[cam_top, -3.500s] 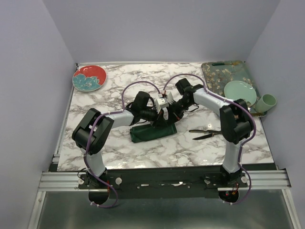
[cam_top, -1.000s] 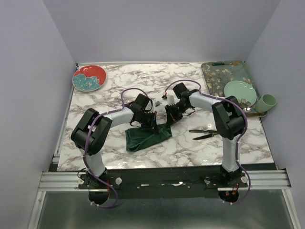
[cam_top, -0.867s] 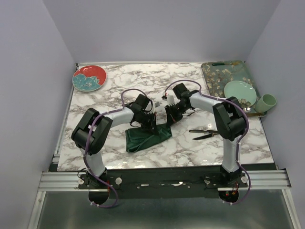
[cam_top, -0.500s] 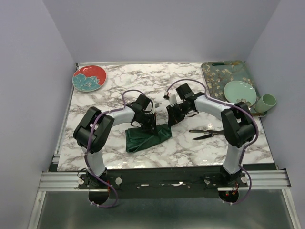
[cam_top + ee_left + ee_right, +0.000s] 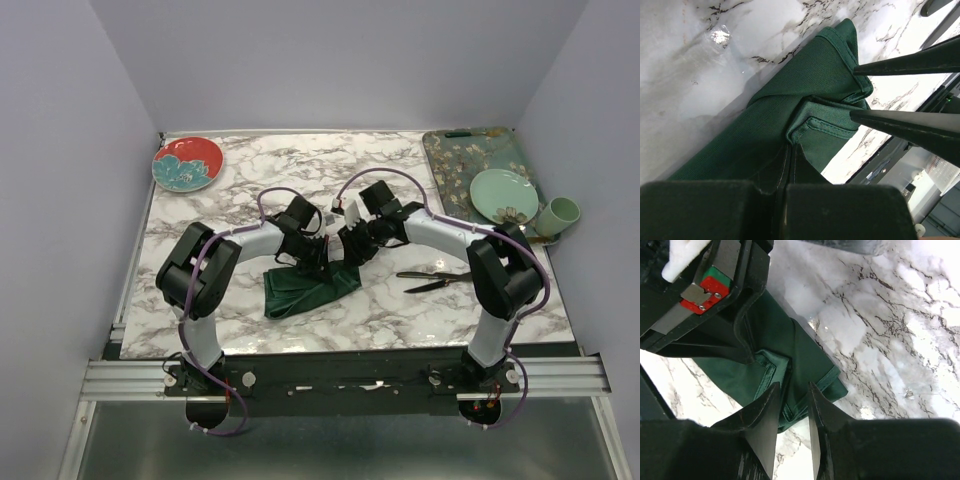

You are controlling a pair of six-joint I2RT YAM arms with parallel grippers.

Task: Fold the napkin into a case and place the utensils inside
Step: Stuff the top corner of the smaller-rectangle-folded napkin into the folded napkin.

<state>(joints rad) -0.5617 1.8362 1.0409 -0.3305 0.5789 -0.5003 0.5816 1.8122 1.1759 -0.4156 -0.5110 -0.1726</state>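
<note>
Your left gripper (image 5: 790, 148) is pinched tight on a fold of the napkin (image 5: 765, 100). Your right gripper (image 5: 792, 390) stands partly open astride the hemmed end just below it, clamping nothing. The fold isn't finished, so hold that pinch firm and keep the right one low to close on the napkin's end again without dragging the layers. The napkin lies on the counter (image 5: 700, 75) as a narrow strip, its long axis running from under both grippers toward the left arm's base; the utensils (image 5: 430, 280) wait apart, off the right gripper's outer side.

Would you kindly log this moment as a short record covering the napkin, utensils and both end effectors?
napkin: dark green, folded narrow, on the marble table
utensils: two black pieces right of the napkin, not inside it
left end effector: shut, pinching a napkin fold
right end effector: open, fingers straddling the napkin's end
</note>
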